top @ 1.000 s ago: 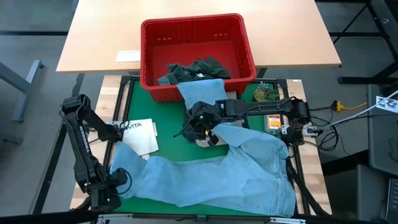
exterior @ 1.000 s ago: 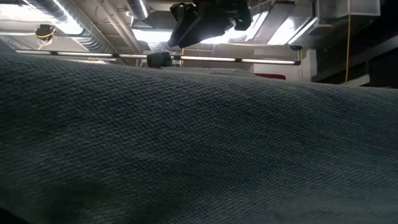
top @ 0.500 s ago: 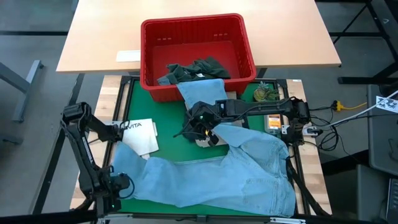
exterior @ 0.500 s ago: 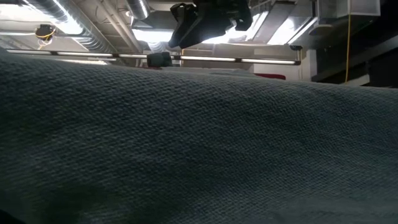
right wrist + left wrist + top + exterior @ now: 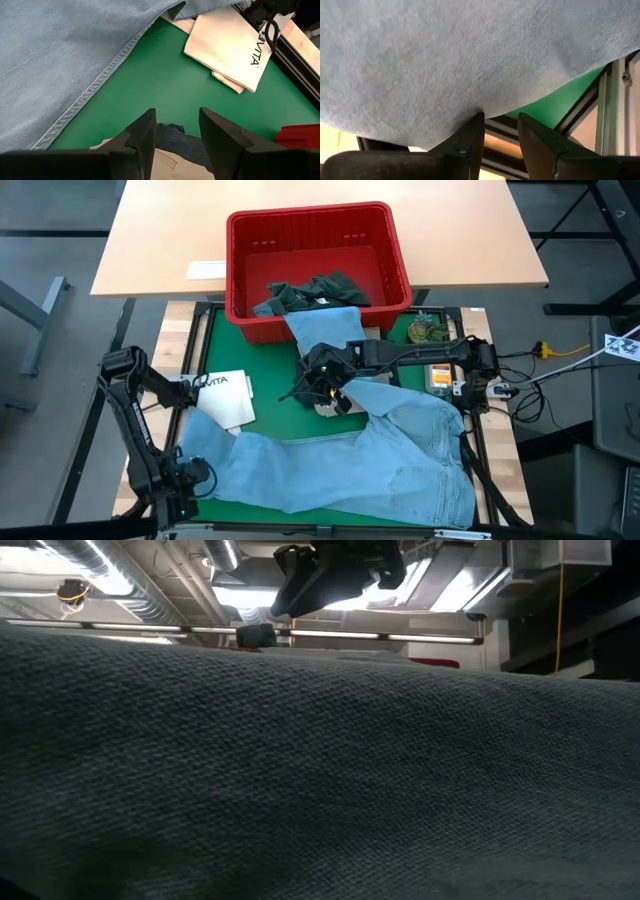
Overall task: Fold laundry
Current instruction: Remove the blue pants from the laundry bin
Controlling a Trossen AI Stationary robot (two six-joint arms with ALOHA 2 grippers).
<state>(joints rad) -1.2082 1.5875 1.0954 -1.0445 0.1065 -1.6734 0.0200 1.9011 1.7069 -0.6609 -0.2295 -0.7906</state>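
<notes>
1. The light blue jeans lie spread over the green mat of the counter, one leg running toward the left near corner and the body bunched toward the right side. I judge this as laid out for folding, not yet folded.
2. The left tool sits at the near left corner, right at the end of that leg. In the left wrist view its fingers stand slightly apart, and the denim's edge lies by their uncovered tips. The cloth touches only the left tip, but I cannot tell whether any of it is pinched between them.
3. Being at a corner of the garment suits lifting or dragging the leg across, which seems the reason for this placement.
4. The right tool hangs over the middle of the mat, beside the upper edge of the jeans. Its fingers are parted with nothing between them. Just below lie a beige piece and a bit of dark navy cloth.
5. The hem of the jeans passes near the right tool without touching it.
6. A white tote bag with black lettering lies on the mat's left part, partly under the jeans.
7. A red basket at the far edge holds a dark green-grey garment; another light blue piece spills from it onto the mat, so more laundry awaits.
8. The low view is filled by cloth close to the lens.
</notes>
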